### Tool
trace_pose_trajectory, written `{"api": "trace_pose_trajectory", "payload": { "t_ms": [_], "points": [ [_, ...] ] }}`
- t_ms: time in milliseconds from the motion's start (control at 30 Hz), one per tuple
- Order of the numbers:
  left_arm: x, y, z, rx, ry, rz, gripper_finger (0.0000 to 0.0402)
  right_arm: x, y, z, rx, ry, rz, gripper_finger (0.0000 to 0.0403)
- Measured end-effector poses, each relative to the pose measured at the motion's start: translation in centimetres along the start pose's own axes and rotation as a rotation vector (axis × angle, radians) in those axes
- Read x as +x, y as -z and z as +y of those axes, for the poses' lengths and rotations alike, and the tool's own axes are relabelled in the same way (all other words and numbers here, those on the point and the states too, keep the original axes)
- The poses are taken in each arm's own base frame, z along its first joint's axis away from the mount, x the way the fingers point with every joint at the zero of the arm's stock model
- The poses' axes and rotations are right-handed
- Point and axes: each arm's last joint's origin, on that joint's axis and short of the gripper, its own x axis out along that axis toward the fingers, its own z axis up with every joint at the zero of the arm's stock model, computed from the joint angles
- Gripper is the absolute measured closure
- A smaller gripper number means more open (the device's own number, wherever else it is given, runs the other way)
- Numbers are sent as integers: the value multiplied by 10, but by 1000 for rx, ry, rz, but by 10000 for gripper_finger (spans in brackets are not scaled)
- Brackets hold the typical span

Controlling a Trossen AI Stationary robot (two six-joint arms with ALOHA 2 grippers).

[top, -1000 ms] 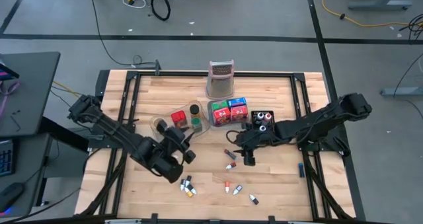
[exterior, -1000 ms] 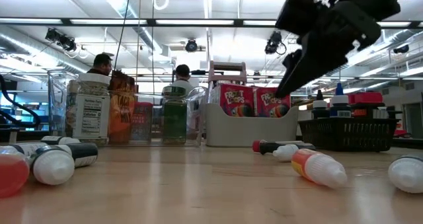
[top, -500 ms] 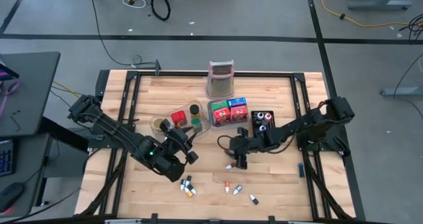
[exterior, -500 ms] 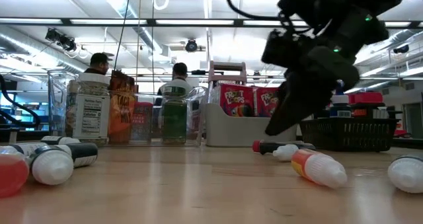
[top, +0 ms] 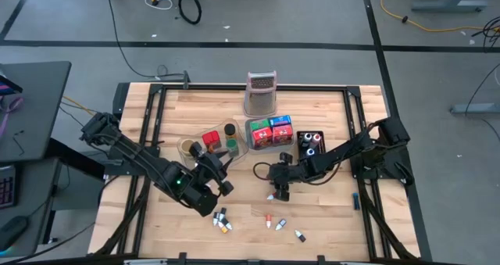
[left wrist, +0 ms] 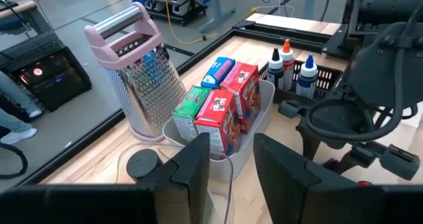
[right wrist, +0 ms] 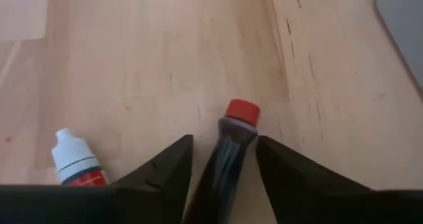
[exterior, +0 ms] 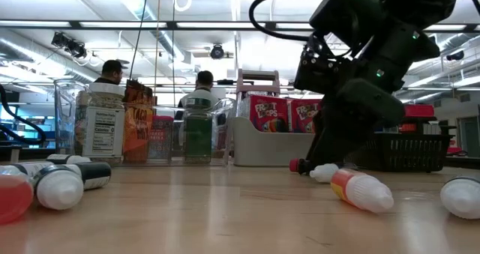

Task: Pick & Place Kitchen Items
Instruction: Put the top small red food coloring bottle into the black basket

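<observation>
1. Worktop (top: 328, 214): light wood slats in a black frame, both dark arms reaching in over it.
2. Right arm stretched low toward the worktop's middle; right hand (top: 279, 188) was down at the surface, fingers straddling a dark red-capped bottle (right wrist: 231, 141) lying flat. Fingers apart, not yet clamped on it.
3. Left arm angled in from the left edge; left hand (top: 209, 188) hovered above the wood near the clear tray (top: 197, 146), fingers partly spread, nothing between them.
4. Pink-handled metal grater (top: 262, 94) stood upright at the far edge.
5. Grey tray (left wrist: 259, 115) held four small boxes (left wrist: 218, 118): two red, one green, one blue. Low view read "Froot Loops" on the red ones.
6. Black basket (top: 310, 142) held dropper bottles; three showed in the left wrist view.
7. White-capped dropper bottle (right wrist: 76, 163) lay just beside the dark bottle; about five more small bottles (top: 221, 220) were scattered at the near edge.
</observation>
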Motion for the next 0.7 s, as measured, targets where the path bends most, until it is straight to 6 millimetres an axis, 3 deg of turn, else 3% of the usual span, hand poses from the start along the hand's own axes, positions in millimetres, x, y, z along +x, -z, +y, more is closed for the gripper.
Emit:
{"api": "trace_pose_trajectory", "payload": {
  "t_ms": [333,500,700],
  "points": [
    [0,0,0,1,0,0,276,-3,-6,-8,2,-42,-15,362],
    [0,0,0,17,0,1,276,-27,-17,-8,0,-92,-68,361],
    [0,0,0,20,3,4,276,-75,-21,-17,0,-66,-67,336]
  ]
}}
